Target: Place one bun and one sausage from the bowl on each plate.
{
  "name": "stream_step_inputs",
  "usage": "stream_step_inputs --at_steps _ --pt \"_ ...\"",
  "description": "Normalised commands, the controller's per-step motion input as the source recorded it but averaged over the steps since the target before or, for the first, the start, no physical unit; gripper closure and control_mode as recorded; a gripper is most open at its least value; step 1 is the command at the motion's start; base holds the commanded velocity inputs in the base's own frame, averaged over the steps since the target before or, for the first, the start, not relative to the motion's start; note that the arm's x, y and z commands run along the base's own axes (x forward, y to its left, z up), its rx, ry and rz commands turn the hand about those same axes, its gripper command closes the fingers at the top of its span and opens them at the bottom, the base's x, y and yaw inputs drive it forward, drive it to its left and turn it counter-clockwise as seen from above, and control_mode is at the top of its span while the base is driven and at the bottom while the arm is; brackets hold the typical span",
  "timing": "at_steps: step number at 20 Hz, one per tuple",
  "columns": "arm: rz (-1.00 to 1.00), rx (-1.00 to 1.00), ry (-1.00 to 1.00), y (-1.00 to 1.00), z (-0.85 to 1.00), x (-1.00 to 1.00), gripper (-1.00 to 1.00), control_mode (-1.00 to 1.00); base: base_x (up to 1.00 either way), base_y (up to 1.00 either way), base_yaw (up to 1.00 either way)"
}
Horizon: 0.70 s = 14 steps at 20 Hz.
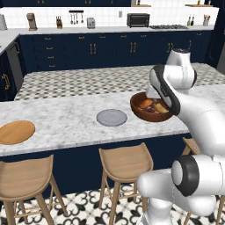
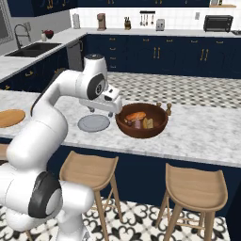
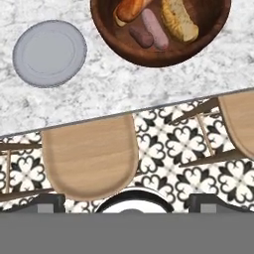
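Note:
The dark wooden bowl [image 3: 149,57] [image 2: 142,126] [image 1: 139,112] sits on the marble counter. It holds an orange-tan bun [image 3: 131,9], a yellow bun [image 3: 178,20], a dark sausage [image 3: 141,35] and a pinkish sausage [image 3: 156,29]. To the bowl's left lies the grey plate [image 3: 49,53] [image 2: 94,123] [image 1: 111,117], bare. The orange-tan plate [image 1: 16,132] [image 2: 10,117] lies far to the left, also bare. My gripper [image 3: 130,202] [image 2: 100,111] hangs high over the counter's front edge, between grey plate and bowl. It points down, open, with nothing between its fingertips [image 3: 49,203].
Wooden stools [image 3: 89,154] [image 3: 240,119] stand under the counter's front edge, over a patterned floor. Behind the island runs a dark-blue cabinet wall with a toaster oven [image 1: 138,19], and a sink [image 2: 33,49] is at the far left.

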Motion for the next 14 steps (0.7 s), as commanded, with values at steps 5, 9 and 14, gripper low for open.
stream_step_inputs --at_steps 5,9,14 --pt "0.00 0.00 0.00 -0.39 -0.09 0.76 -1.00 -1.00 0.00 0.00 0.00" --pt "0.00 0.10 -0.03 -0.82 -0.47 1.00 -1.00 -1.00 0.00 0.00 0.00" --pt "0.00 0.14 -0.04 -0.33 -0.57 1.00 -1.00 -1.00 0.00 0.00 0.00"
